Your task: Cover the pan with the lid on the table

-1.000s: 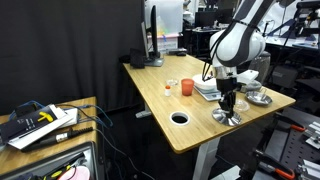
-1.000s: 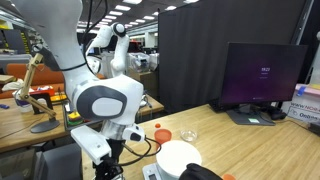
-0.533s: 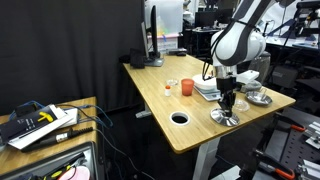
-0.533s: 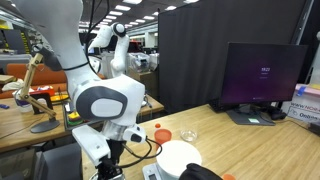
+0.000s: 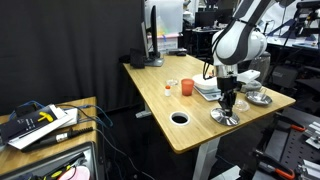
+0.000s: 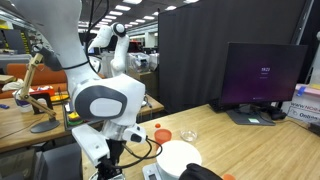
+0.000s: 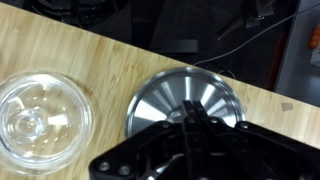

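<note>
The lid [image 7: 172,96] is a round shiny silver disc lying flat on the wooden table near its edge. It also shows in an exterior view [image 5: 226,118] at the table's front-right edge. My gripper [image 7: 190,120] points down at a slant over the lid's middle. Its fingers [image 7: 183,128] are pressed close together on the knob, which they hide. In an exterior view the gripper [image 5: 229,106] stands right on the lid. The pan [image 5: 257,97] looks like a small silver round thing just beyond the lid, by the table's right-hand end. It is out of the wrist view.
A clear glass round piece [image 7: 40,115] lies beside the lid. A white plate [image 5: 208,90], an orange cup [image 5: 186,88] and a small glass [image 5: 172,83] stand mid-table. A round cable hole [image 5: 180,117] is near the front. A monitor [image 6: 265,85] stands at the back.
</note>
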Available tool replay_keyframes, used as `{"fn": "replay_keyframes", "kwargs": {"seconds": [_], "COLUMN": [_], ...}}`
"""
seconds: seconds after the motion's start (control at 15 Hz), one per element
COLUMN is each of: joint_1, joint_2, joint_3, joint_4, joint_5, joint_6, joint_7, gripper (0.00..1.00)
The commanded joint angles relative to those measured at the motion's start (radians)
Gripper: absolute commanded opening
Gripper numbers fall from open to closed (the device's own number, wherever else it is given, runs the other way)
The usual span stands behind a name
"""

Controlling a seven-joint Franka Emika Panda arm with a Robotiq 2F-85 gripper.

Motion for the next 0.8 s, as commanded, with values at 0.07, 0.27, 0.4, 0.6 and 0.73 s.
{"fn": "replay_keyframes", "kwargs": {"seconds": [0.07, 0.27, 0.4, 0.6, 0.73], "joint_1": [-0.018, -0.003, 0.007, 0.012, 0.013], "joint_2": [-0.095, -0.151, -0.184, -0.215, -0.235], "joint_3": [0.014, 0.007, -0.002, -0.015, -0.024], "joint_4": [-0.059, -0.079, -0.086, -0.077, -0.071], "joint_5": [0.002, -0.016, -0.038, -0.079, -0.12], "joint_6": [0.007, -0.02, -0.054, -0.128, -0.166], "joint_7": [-0.037, -0.03, -0.006, 0.031, 0.065], "gripper": [0.01, 0.01, 0.01, 0.01, 0.01]}}
